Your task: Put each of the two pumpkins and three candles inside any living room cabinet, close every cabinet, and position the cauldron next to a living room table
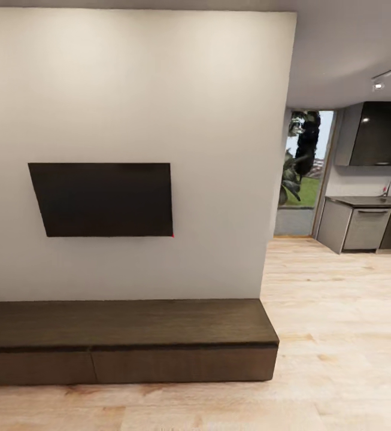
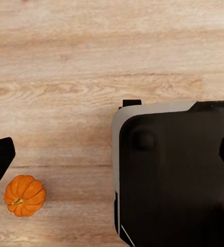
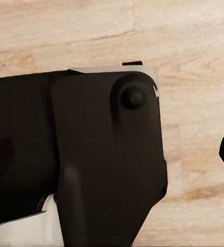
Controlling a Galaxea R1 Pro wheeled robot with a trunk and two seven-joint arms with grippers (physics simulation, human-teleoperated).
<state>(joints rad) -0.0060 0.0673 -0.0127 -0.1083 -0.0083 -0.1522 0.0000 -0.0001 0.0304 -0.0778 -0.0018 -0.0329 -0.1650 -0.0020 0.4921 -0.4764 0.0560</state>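
- From the head camera I see the cabinet (image 1: 126, 341) against the white wall, its long axis running along the wall under the television (image 1: 102, 199), drawer fronts flush.
- Left wrist camera: one pumpkin (image 2: 24, 195) sits on the plank floor (image 2: 91, 62), stem towards the camera, beside the robot base (image 2: 173, 175).
- I cannot tell either gripper's opening.

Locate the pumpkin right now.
In the left wrist view, one pumpkin sits on the light wood plank floor, beside the robot's dark base but apart from it, ungripped.
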